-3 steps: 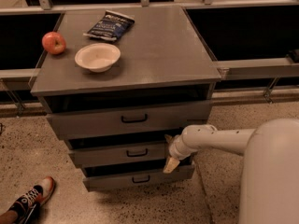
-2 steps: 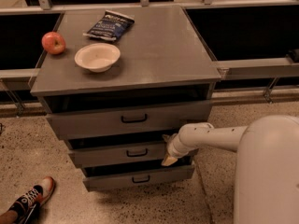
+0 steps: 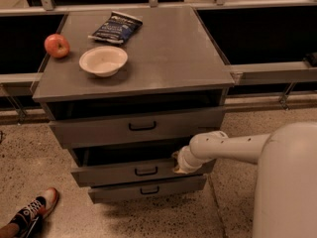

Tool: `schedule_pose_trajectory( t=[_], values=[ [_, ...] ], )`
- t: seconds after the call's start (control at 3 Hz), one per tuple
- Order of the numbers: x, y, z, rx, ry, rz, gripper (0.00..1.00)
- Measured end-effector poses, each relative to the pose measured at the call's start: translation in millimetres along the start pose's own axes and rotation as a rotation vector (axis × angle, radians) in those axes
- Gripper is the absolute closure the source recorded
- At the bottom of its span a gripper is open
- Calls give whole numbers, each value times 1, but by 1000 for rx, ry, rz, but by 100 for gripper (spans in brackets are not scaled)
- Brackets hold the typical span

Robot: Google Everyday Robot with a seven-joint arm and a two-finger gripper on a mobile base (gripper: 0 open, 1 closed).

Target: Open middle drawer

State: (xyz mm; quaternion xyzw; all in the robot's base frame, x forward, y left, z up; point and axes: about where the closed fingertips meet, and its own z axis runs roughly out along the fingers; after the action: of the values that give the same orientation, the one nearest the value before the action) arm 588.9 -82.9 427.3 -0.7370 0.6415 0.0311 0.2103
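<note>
Speckled floor surrounds a grey cabinet (image 3: 168, 48) with three drawers. The middle drawer (image 3: 109, 173) sits second from the top, between the taller top drawer (image 3: 99, 128) and the narrow bottom drawer (image 3: 168, 186), and its small black handle (image 3: 146, 171) is at the centre of the front. The gripper (image 3: 179, 166), at the end of a pale arm (image 3: 233, 147) reaching in from the right, is at the drawer's upper edge near its right corner, beside the handle rather than on it. Whether it is open or closed I cannot tell.

Several things could go wrong from here:
- **Racking or slipping:** a pull from that corner is off-centre, so the drawer may twist and bind in its runners. The gripper may also slip off the thin edge.
- **Catching the top drawer:** its front juts out just above the wrist, so a slight lift could catch its underside.
- **Shaking the top:** a hard jerk could send the apple (image 3: 56, 45) rolling off the left edge, where it rests, and shift the bowl (image 3: 103, 60) next to it.
- **Someone close by:** a shoe (image 3: 37, 211) on the floor off the front-left corner means a person is near the cabinet.

A dark snack bag (image 3: 115, 28) near the far edge carries pale print, but none of it is legible, and no other writing or brand shows anywhere
</note>
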Motion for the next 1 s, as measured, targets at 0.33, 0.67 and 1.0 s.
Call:
schedule_pose_trajectory(
  t=[0.33,0.67,1.0],
  values=[
    [-2,-3,-6,0,0,0,73],
    [-5,-5,-14,0,0,0,57],
    [-5,-5,-14,0,0,0,26]
  ],
)
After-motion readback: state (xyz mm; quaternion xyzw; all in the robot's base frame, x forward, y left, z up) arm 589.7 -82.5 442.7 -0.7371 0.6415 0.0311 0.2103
